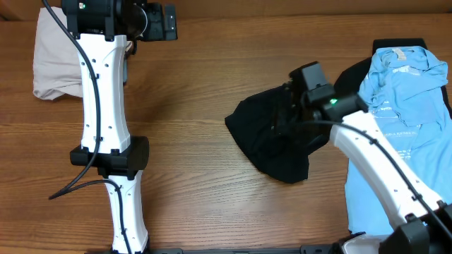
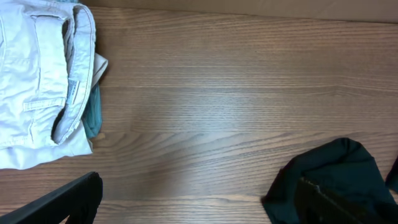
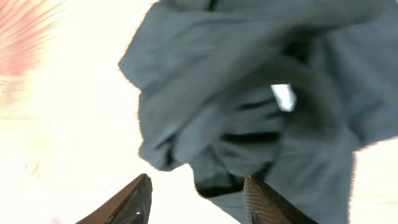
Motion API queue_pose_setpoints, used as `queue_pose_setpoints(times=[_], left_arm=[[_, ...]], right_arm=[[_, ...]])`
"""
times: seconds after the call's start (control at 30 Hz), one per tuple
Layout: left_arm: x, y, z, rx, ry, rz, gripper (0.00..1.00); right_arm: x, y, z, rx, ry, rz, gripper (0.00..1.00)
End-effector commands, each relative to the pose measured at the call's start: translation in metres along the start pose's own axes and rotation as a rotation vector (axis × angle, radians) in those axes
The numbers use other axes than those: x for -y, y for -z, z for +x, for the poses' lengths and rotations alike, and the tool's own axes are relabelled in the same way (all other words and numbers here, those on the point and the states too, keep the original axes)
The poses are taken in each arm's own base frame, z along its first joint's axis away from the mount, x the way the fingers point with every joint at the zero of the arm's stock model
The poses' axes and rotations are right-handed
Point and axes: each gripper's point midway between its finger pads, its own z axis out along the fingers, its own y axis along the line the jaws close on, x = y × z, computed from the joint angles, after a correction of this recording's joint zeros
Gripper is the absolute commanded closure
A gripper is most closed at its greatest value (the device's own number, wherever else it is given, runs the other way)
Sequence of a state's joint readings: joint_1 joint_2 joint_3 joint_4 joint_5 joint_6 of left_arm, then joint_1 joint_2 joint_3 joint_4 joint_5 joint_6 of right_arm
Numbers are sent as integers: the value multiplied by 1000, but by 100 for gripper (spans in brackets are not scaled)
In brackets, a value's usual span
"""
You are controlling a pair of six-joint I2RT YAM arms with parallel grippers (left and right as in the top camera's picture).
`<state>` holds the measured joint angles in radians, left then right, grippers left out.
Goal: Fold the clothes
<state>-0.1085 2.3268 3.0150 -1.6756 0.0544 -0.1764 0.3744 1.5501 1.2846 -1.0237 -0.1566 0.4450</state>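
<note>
The right gripper (image 3: 198, 202) stood with its jaws apart and nothing between them, close over the crumpled black shirt-like garment (image 1: 272, 144), which lay bunched toward 3 o'clock on the brown wood-grain table (image 1: 191, 106). A pinch there could have caught several layers at once and locked in the creases. Light-blue printed T-shirts (image 1: 402, 92), just beside it at 3 o'clock, might have been dragged along. The left gripper (image 1: 161, 23), wide open and empty, hung at 11 o'clock near the folded beige trousers (image 1: 56, 63).

1. Right wrist view is super blurry: the black garment (image 3: 249, 93) is smeared and its white tag (image 3: 283, 96) is unreadable.
2. Overhead, the right edge chops off the light-blue T-shirts (image 1: 406, 106), and the print's too tiny to read.
3. Upper left of the overhead, the left arm (image 1: 99, 85) covers part of the beige trousers (image 1: 56, 63).
</note>
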Motion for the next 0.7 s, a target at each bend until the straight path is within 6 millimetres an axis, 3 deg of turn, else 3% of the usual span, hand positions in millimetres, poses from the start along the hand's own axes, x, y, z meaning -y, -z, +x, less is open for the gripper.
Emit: queue_pose_setpoints(times=[0.0, 0.2, 0.5, 0.6, 0.67], left_arm=[[-4, -3, 0, -3, -16, -16, 0], [-4, -3, 0, -4, -17, -17, 0], [-4, -3, 0, -5, -17, -17, 0], [-4, -3, 0, -5, -17, -17, 0], [-4, -3, 0, -5, -17, -17, 0]], right_arm=[[-13, -7, 4, 29, -37, 26, 47], [-9, -42, 7, 28, -135, 92, 46], [-10, -85, 2, -2, -131, 104, 43], [-12, -87, -2, 14, -129, 96, 51], [-17, -81, -8, 35, -118, 78, 63]])
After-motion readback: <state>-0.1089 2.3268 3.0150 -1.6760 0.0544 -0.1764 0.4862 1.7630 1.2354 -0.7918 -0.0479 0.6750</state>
